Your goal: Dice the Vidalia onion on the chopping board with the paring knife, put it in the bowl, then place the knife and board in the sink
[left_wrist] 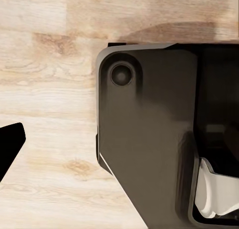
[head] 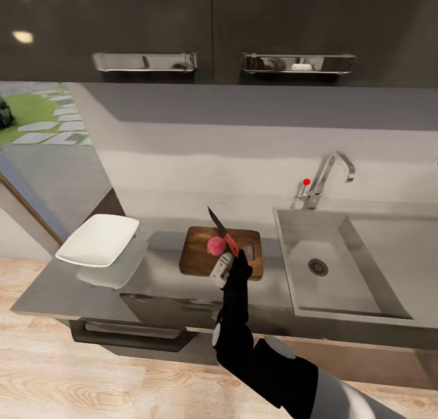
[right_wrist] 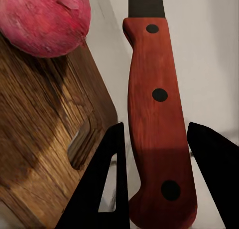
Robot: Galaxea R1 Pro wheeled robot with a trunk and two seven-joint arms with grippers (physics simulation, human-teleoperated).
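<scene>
Onion, round and pinkish-red (head: 216, 245), sits whole on our brown wooden chopping board (head: 198, 258) at centre frame; our right gripper (head: 227, 262) clamps the red-handled paring knife (head: 224, 233). Dicing, bowl, sink steps remain.

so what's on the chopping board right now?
The whole Vidalia onion sits on the chopping board. The right gripper holds the paring knife over it, hiding only part of the board beneath. No dice visible.
</scene>
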